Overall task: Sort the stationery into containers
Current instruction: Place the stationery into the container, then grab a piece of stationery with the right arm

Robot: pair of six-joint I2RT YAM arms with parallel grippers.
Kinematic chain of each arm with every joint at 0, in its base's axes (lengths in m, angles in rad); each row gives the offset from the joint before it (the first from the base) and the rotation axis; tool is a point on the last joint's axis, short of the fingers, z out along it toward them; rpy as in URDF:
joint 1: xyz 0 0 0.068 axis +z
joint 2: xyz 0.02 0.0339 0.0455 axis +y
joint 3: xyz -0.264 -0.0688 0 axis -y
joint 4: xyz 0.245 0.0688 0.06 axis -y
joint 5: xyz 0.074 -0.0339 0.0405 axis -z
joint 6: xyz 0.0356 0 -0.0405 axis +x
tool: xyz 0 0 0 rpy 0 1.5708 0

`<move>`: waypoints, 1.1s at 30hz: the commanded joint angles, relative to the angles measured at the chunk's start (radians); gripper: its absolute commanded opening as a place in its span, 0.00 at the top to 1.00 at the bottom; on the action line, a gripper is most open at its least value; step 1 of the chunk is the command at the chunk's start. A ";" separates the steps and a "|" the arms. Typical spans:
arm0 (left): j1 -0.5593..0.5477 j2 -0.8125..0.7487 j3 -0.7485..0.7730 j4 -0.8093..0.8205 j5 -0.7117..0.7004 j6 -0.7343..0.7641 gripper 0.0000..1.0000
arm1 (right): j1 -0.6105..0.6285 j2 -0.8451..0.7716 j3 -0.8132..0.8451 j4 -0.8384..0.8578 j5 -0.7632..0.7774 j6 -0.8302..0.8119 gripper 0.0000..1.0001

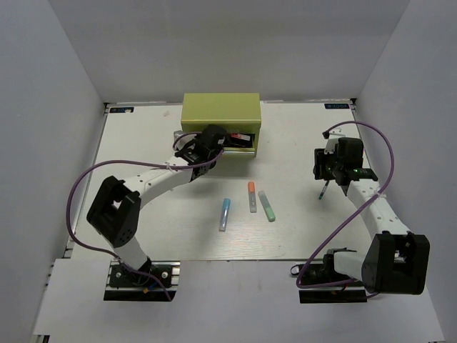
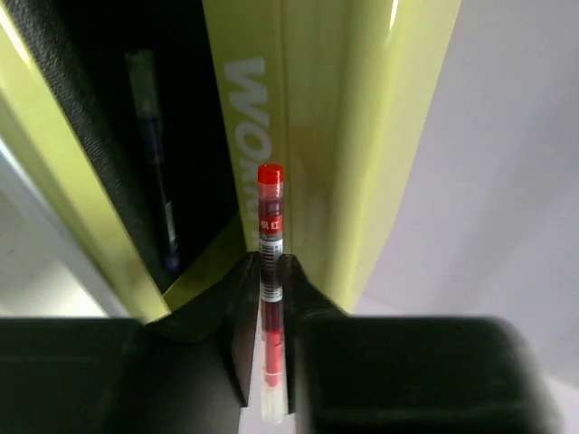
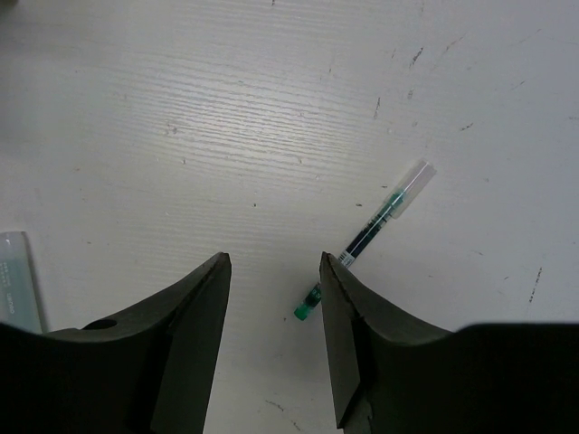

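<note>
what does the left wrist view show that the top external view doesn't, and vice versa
Left wrist only: the left gripper shut on the thin red pen, its barcode label, pale lettering on the yellow-green tool chest, and a dark pen inside the open drawer.
Top external only: the light blue marker, orange-capped marker and mint green marker on the table, and the right arm near a thin dark pen.
Both: the chest and the left gripper at its drawer; the top view's red speck there may be that pen.
</note>
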 commanded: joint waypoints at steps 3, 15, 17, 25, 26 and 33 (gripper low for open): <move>0.025 0.004 0.072 -0.060 -0.053 -0.043 0.55 | -0.003 -0.011 0.001 0.001 0.002 0.006 0.46; 0.007 -0.094 -0.007 0.028 -0.016 0.100 0.35 | -0.078 0.066 0.010 -0.047 0.033 0.070 0.47; -0.003 -0.131 0.006 0.048 0.043 0.299 0.39 | -0.086 0.080 0.016 -0.050 0.039 0.073 0.48; -0.013 -0.211 0.074 -0.250 0.258 0.869 0.40 | -0.095 0.192 -0.008 -0.016 0.114 0.079 0.52; -0.013 -0.240 0.032 -0.232 0.289 0.900 0.38 | -0.095 0.205 -0.009 -0.009 0.119 0.079 0.52; -0.023 -0.474 -0.233 -0.260 0.336 1.059 0.26 | -0.095 0.333 0.027 0.020 0.149 0.098 0.52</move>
